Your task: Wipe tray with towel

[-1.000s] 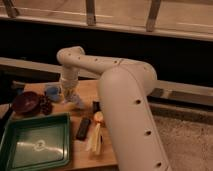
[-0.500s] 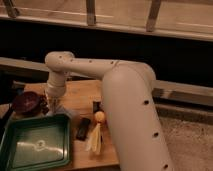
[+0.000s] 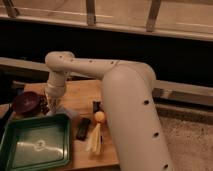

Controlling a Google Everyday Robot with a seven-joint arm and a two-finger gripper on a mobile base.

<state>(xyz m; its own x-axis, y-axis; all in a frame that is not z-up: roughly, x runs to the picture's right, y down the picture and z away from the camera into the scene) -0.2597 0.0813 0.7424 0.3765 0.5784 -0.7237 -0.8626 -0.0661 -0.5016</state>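
Since a second ago, I note the arm (image 3: 107, 75) has swung left, carrying the gripper (image 3: 49, 105) toward the tray's far rim. It now hangs just beyond that rim, near the far right corner. Whether it holds anything I cannot tell.

Count on the wooden table (image 3: 80, 92):
- one dark-green tray (image 3: 66, 142), at the near left
- one dark red bowl (image 3: 25, 101), just beyond the tray's far left
- one black flat object (image 3: 83, 128), just right of the tray
- one orange ball (image 3: 100, 116), further right
- one pale yellow item (image 3: 94, 141), near the ball
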